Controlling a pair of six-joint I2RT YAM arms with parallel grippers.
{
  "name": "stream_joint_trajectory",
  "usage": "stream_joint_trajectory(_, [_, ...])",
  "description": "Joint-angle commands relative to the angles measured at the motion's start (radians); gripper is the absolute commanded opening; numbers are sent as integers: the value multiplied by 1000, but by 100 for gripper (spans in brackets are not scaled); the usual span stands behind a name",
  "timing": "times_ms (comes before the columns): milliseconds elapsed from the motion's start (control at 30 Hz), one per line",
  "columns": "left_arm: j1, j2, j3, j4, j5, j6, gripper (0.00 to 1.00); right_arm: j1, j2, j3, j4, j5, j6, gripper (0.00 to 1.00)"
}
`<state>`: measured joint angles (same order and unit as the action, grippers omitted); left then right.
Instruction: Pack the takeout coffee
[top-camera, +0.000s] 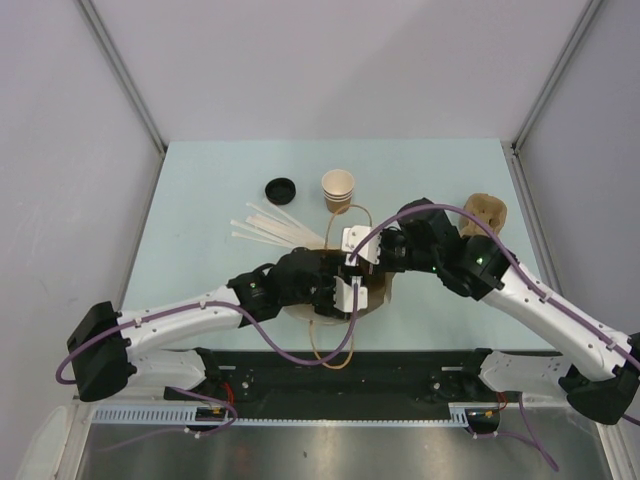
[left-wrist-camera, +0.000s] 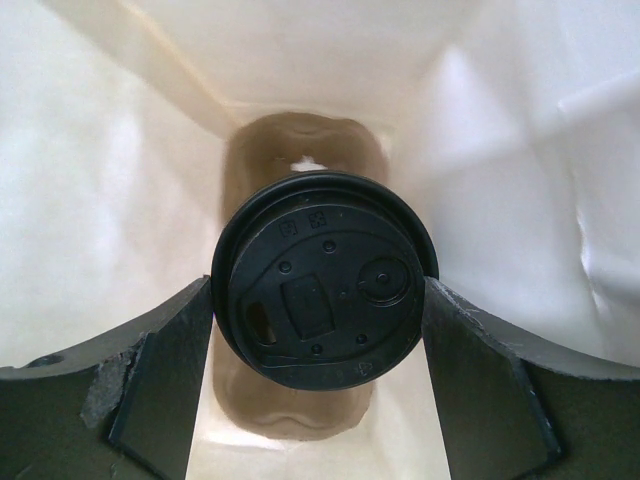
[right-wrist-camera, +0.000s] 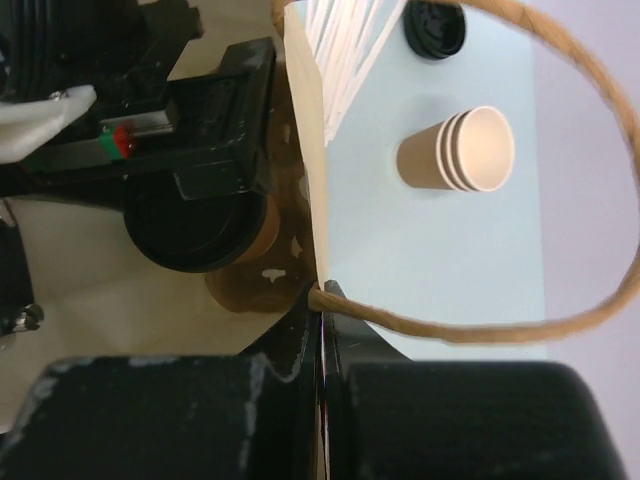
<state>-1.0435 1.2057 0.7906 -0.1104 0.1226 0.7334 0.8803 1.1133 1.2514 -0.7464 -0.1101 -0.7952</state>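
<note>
Coffee (left-wrist-camera: 325, 280) inside the bag (left-wrist-camera: 100, 200), over a pulp tray (left-wrist-camera: 290, 140) at its bottom — left gripper (left-wrist-camera: 320, 300) clamped on the lid's sides — right gripper (right-wrist-camera: 322, 310) pinching the bag's top edge, handle (right-wrist-camera: 600, 150) looping free.

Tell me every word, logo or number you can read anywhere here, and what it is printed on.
No text here can be read.
On the round black plastic lid of the takeout coffee: raised embossed marks, too blurred to read.
On the stack of lidless brown paper cups: plain, no print.
On the pale inner wall of the paper bag: no print in view.
</note>
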Motion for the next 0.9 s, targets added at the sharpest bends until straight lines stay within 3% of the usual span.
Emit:
stream_joint_trajectory(0, [-6, -17, -36, 67, -11, -8, 23, 28, -46, 36, 124, 33, -21, 0])
stream_joint_trajectory(467, [-4, -32, -87, 251, -34, 18, 23, 75, -63, -12, 130, 38, -3, 0])
stream_joint_trajectory(867, [-4, -15, -1, 210, -51, 29, 20, 75, -61, -3, 121, 35, 68, 0])
